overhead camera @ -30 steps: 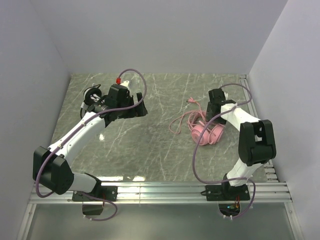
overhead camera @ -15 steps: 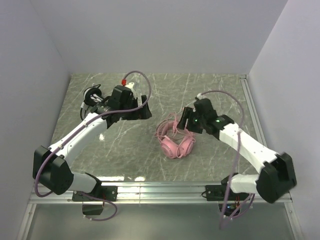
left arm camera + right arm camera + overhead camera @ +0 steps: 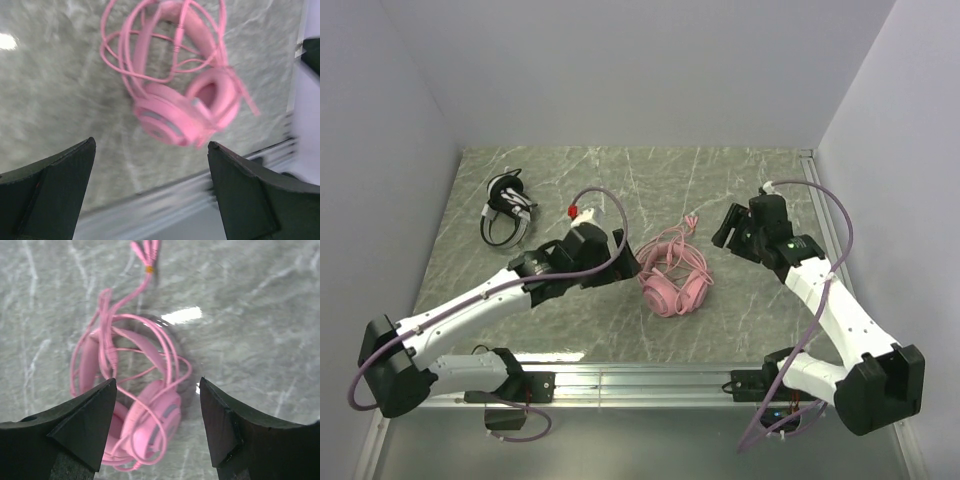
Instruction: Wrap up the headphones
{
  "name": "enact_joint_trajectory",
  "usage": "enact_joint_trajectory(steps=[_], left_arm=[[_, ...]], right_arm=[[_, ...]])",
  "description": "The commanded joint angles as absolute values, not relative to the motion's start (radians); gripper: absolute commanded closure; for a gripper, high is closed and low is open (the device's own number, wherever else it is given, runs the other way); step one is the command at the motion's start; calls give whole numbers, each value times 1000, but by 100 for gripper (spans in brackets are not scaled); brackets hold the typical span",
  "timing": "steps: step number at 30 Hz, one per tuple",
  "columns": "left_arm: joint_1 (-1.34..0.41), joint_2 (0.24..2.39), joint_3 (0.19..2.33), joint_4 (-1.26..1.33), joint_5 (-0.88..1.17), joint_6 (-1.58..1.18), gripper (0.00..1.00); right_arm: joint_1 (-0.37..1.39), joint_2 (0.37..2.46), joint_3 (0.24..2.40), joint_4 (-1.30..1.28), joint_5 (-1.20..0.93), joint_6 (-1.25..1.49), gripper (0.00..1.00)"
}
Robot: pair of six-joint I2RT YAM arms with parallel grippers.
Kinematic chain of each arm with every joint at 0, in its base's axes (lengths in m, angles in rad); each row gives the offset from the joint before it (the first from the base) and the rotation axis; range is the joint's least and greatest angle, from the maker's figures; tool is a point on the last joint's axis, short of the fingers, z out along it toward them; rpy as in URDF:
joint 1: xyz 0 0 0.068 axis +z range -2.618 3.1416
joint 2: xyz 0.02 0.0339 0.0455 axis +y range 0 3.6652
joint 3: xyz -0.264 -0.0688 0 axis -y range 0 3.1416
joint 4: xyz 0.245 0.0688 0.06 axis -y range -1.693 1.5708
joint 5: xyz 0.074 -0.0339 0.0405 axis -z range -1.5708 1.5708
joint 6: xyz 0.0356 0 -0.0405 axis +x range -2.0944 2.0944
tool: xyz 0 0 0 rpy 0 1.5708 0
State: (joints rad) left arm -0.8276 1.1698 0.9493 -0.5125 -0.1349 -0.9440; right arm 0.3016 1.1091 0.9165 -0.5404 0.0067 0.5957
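Note:
The pink headphones point(image 3: 672, 281) lie in the middle of the marble table, their pink cable looped loosely over the band and its plug point(image 3: 689, 218) pointing toward the back. My left gripper point(image 3: 624, 266) is open just left of them, nothing between its fingers; in the left wrist view the pink headphones point(image 3: 186, 111) sit ahead of the open gripper point(image 3: 151, 145). My right gripper point(image 3: 728, 229) hangs open to their right, apart from them; its wrist view shows the pink headphones point(image 3: 145, 415) below the open gripper point(image 3: 157, 381). The black-and-white headphones point(image 3: 508, 207) rest at the back left.
An aluminium rail point(image 3: 650, 380) runs along the table's near edge and another point(image 3: 820, 200) along the right side. White walls close in the left, back and right. Purple cables loop off both arms.
The pink headphones were shifted from the right to the middle. My right gripper has since pulled back to the right and opened wider. My left arm swung from the back left toward the pink headphones.

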Motion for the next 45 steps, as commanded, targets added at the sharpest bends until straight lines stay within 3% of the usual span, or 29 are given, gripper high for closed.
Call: enact_joint_trajectory(steps=[1,5,20,33,37,45], left_arm=[[-900,1172,1001,-529,-300,-1265,1],[-991,1270,1144,-740,-462,-1474,1],[-992,1614,1440,-848,-327,-1678,1],[-997,1730,1402,-779,-232,-1736,1],[-1005,1793,1474,-860,-236,-1718,1],[-1006,1723,1391,-858,-275,-1759,1]], right_arm=[[282,1083,897,-511,-3,565,25],[282,1060,876,-491,-26,566,25],[259,974,862,-488,-69,561,25],[252,939,830,-476,-92,554,25],[247,936,830,-480,-94,551,25],[238,914,819,-466,-104,554,25]])
